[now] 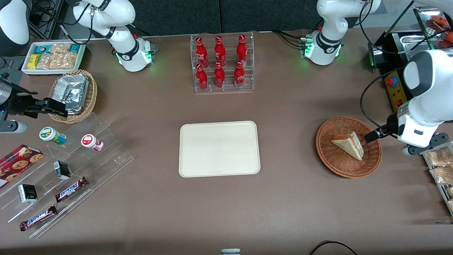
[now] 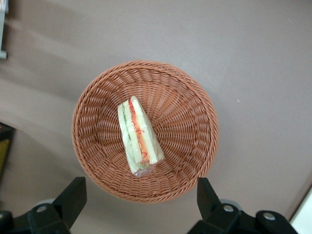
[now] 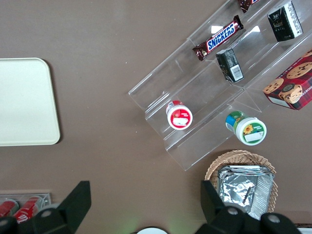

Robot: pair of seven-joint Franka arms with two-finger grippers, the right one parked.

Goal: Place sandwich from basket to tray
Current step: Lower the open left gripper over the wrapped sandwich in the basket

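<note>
Gripper fingers are spreading wide and empty above the basket, hanging over the rim rather than centred on the sandwich lying on its side in the middle of the weave, filling edge up. Bare tabletop is lying between the basket and the tray, leaving what looks like an unobstructed carry.

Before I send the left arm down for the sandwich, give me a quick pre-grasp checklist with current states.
1. Sandwich lies in the basket, uncovered: ok.
2. Gripper open, holding nothing: ok.
3. Gripper above the basket rather than touching the sandwich: ok.
4. Fingers straddle the sandwich's width: cannot tell, they sit over the basket rim.
5. Tray bare for the drop: ok.
</note>
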